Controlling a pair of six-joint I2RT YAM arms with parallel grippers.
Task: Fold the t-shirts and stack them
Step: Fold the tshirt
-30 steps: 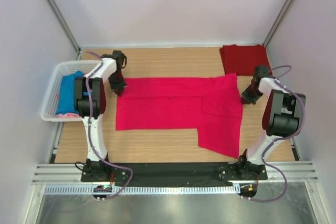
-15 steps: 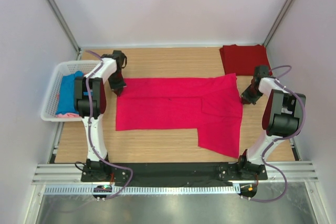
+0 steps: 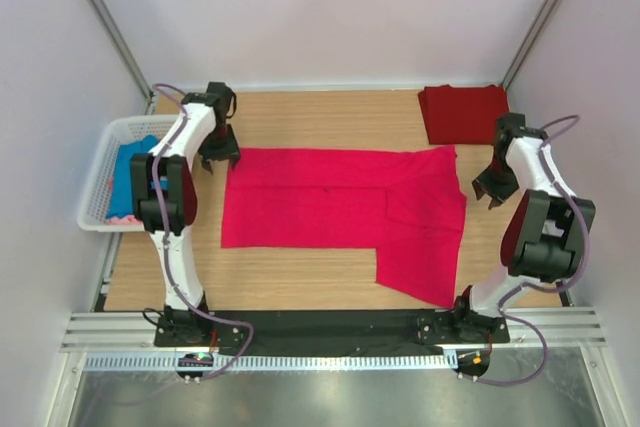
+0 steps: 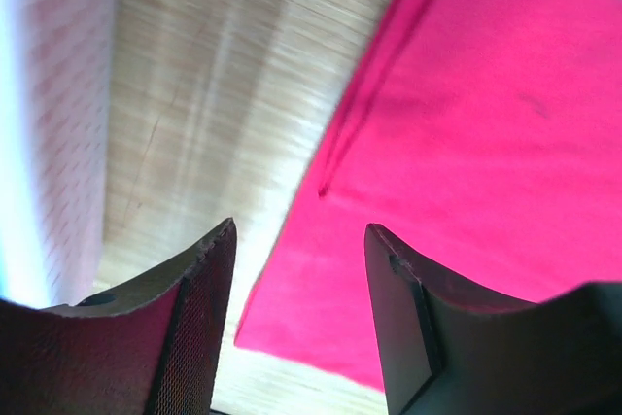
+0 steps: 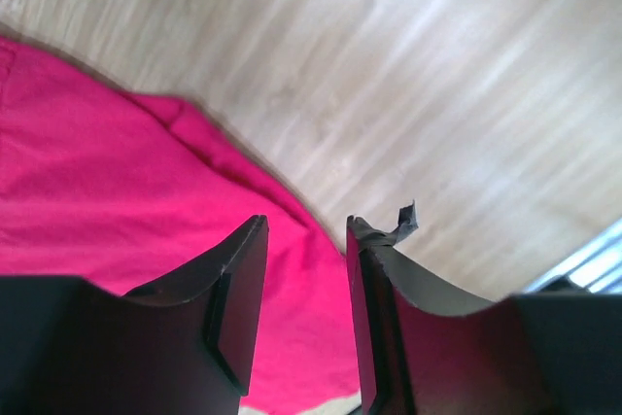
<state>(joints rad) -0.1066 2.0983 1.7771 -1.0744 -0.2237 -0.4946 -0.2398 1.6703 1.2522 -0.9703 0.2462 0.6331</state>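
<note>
A bright pinkish-red t-shirt (image 3: 340,212) lies spread flat across the middle of the wooden table, one part reaching toward the near right. My left gripper (image 3: 215,157) hovers open just off the shirt's far left corner. In the left wrist view the gripper (image 4: 301,230) has nothing between its fingers, and the shirt (image 4: 466,143) lies below. My right gripper (image 3: 492,187) stands open beside the shirt's far right corner. The right wrist view shows that gripper (image 5: 306,223) empty above the cloth edge (image 5: 117,191). A darker red t-shirt (image 3: 465,112) lies folded at the back right.
A white lattice basket (image 3: 95,187) sits at the left table edge, holding a blue t-shirt (image 3: 130,172) and a bit of pale pink cloth (image 3: 125,217). White walls close in the table on three sides. The arm bases stand at the near edge.
Both grippers have opened and let go of the shirt's far corners, then pulled slightly outward and up. The shirt's top edge has settled flat.
</note>
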